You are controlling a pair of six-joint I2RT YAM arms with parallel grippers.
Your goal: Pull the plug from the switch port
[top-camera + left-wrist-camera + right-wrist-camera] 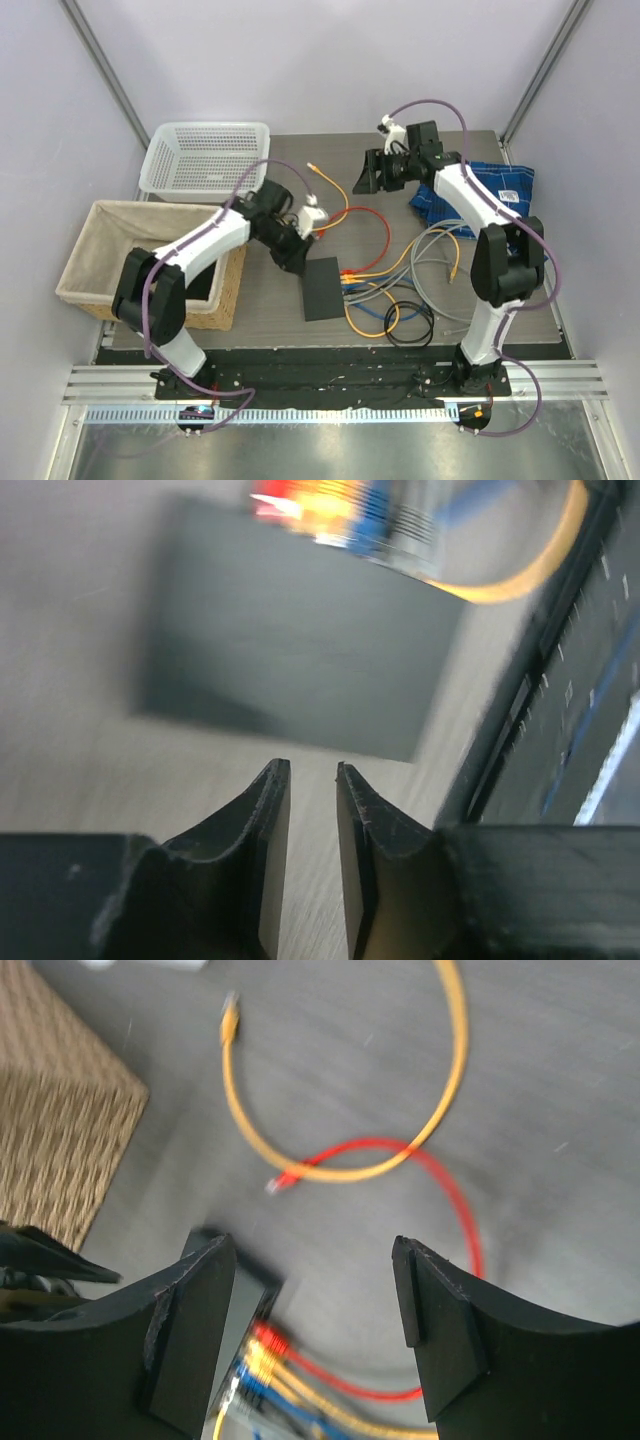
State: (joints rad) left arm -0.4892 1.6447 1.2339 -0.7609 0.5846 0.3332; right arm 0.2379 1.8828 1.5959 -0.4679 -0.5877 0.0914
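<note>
Several plugs (347, 281) sat in the switch (322, 290), mid-worktop, near side. Your left claw (312, 770) hung just beside it, slightly parted and empty. Your right claw (310, 1250) gaped wide, empty, over a loose orange cable (461, 1050). Couldn't tell whether any pull was done.

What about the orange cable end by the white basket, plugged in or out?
Out: the orange plug lies bare on the table, well apart from the switch.

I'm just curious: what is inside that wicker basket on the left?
Inside the wicker basket pale cloth lining and a black object show; the left arm covers its near right corner, hiding whatever lies there.
</note>
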